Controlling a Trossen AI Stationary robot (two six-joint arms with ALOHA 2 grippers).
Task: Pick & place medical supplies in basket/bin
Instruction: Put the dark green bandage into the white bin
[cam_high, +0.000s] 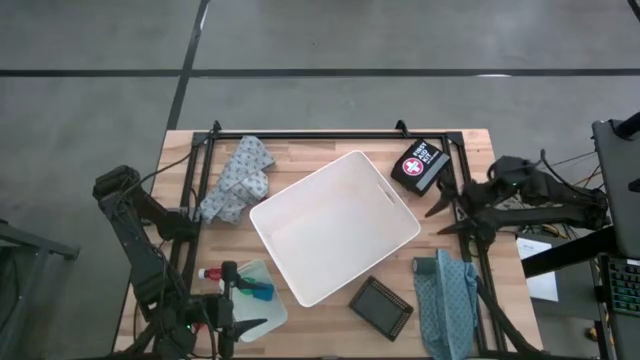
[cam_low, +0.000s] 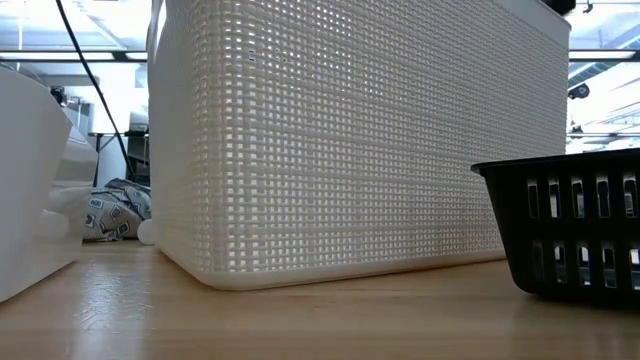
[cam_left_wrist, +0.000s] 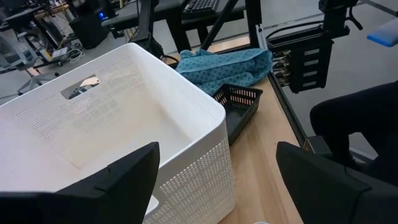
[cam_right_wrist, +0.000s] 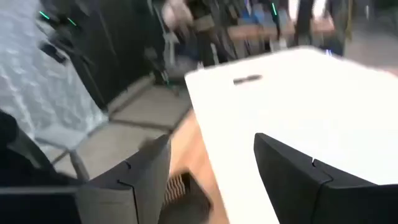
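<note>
Even, bright overhead light throughout (right wrist view motion-blurred, the bin (cam_right_wrist: 298, 106) glaring white).

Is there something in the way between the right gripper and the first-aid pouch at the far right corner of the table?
Nothing visible stands between them. In the high view the right gripper hangs just beside the black first-aid pouch, with only bare table there. The white bin sits further toward the middle, next to both, and looks empty.

The bin (cam_high: 335, 225) is plain white, its walls perforated in a fine grid. A black first-aid pouch (cam_high: 419, 165) bears a red-and-white cross. One cloth (cam_high: 236, 181) is grey-white patterned, another (cam_high: 446, 290) teal with small dots. The small basket (cam_high: 381, 306) is black.
</note>
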